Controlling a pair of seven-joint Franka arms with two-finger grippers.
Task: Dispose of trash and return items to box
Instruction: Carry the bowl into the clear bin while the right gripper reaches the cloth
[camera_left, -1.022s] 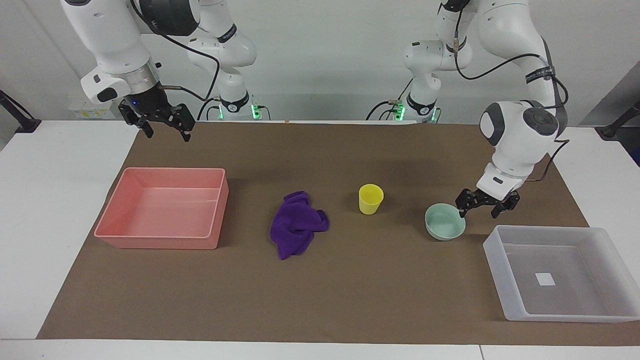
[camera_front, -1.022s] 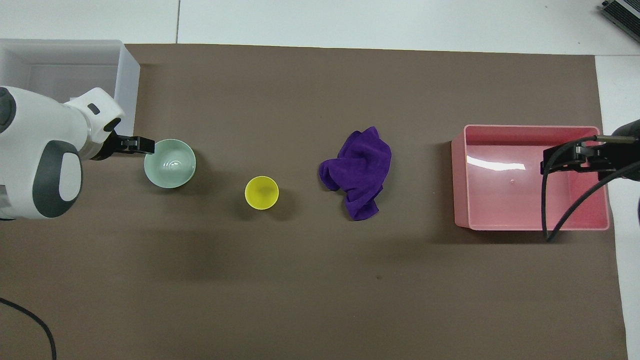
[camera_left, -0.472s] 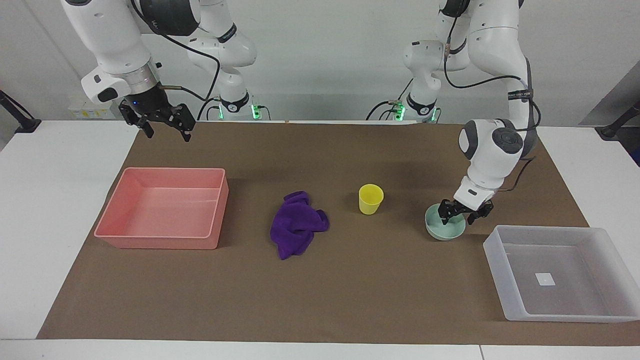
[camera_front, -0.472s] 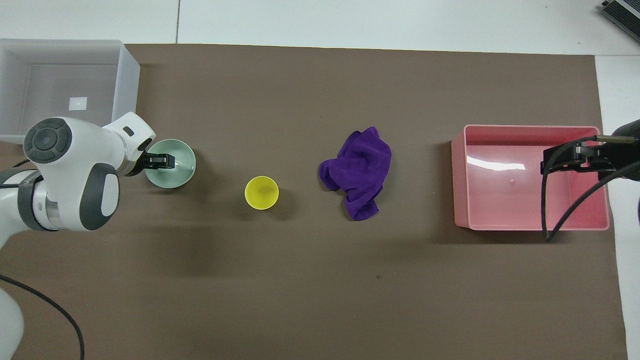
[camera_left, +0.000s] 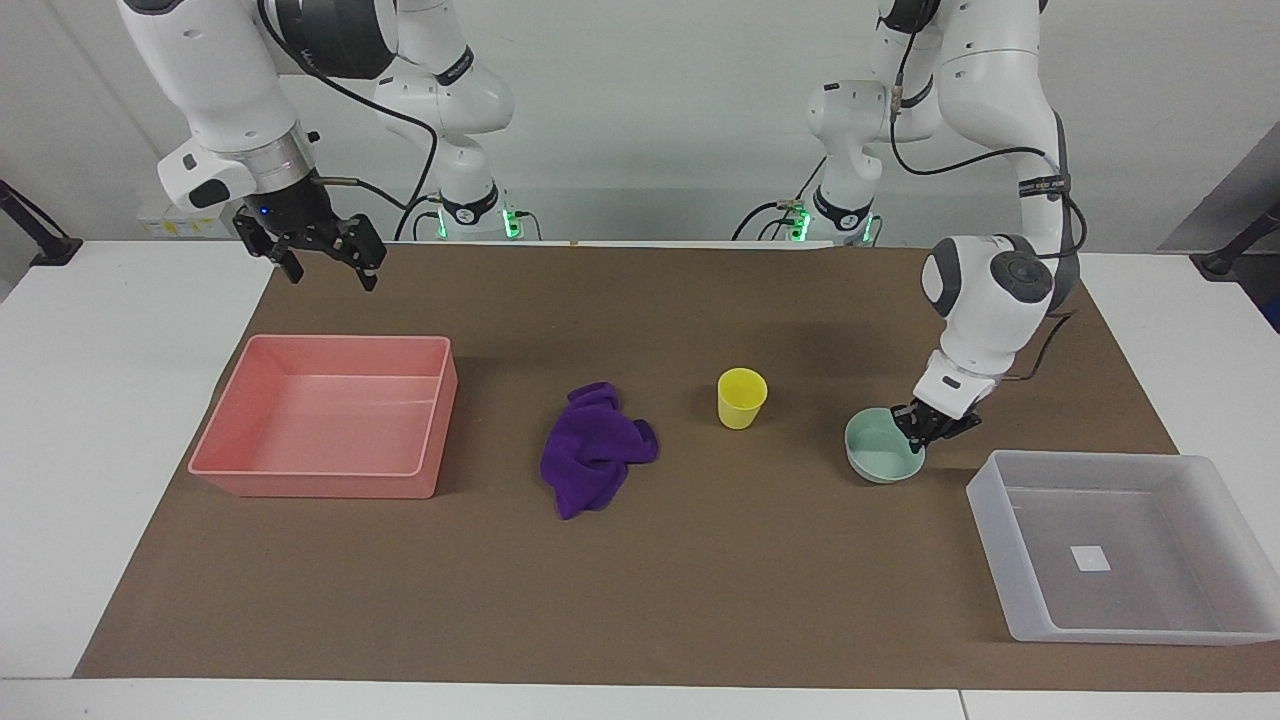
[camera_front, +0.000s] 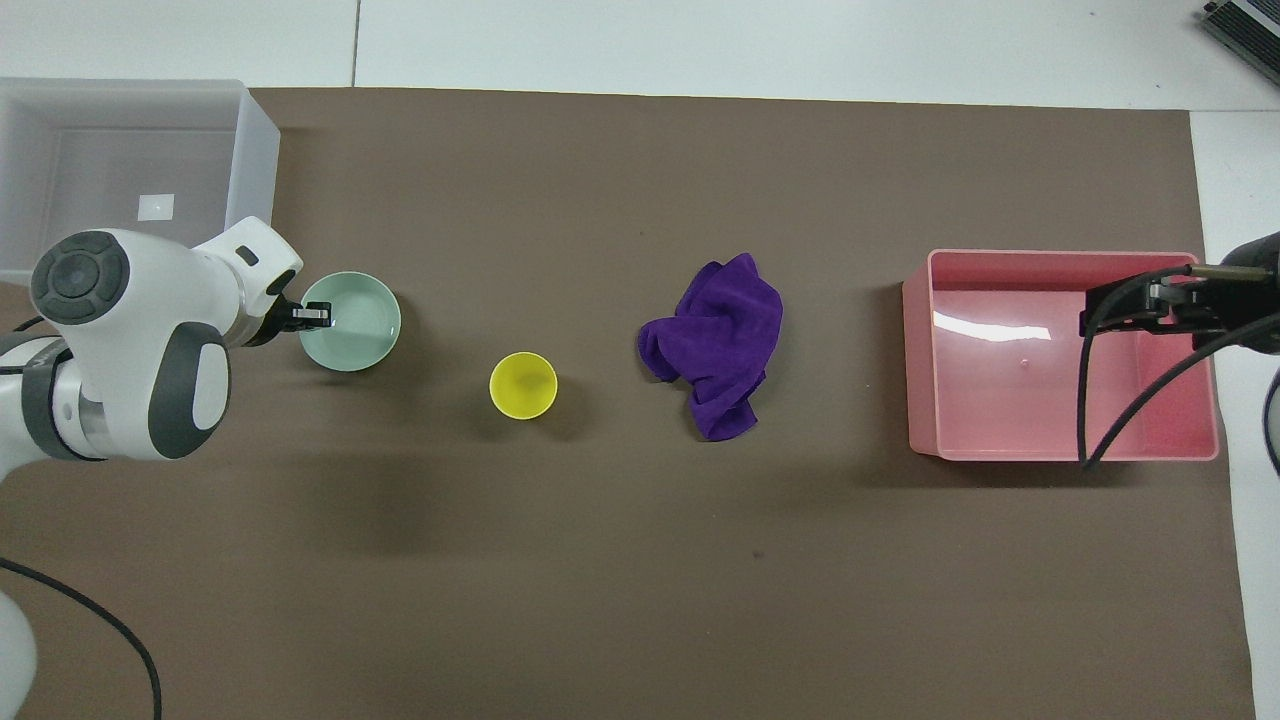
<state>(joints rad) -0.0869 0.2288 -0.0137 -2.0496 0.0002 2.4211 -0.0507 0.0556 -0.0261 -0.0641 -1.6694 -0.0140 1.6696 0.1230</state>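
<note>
The pale green bowl (camera_left: 880, 447) (camera_front: 352, 322) is on the brown mat between the yellow cup (camera_left: 741, 397) (camera_front: 523, 385) and the translucent box (camera_left: 1150, 515) (camera_front: 100, 160). My left gripper (camera_left: 918, 428) (camera_front: 312, 316) is shut on the bowl's rim, on the side toward the box. The purple cloth (camera_left: 595, 462) (camera_front: 718, 345) lies crumpled in the middle of the mat. My right gripper (camera_left: 325, 265) (camera_front: 1150, 305) hangs open in the air over the pink bin's edge, holding nothing.
The pink bin (camera_left: 330, 425) (camera_front: 1050, 400) stands at the right arm's end of the mat and holds nothing. The box holds only its white label (camera_left: 1090, 558). A black cable (camera_front: 1100, 400) droops over the bin.
My left gripper came down over the bowl's rim and closed on it, and the bowl shifted slightly toward the cup. The right gripper barely moved.
</note>
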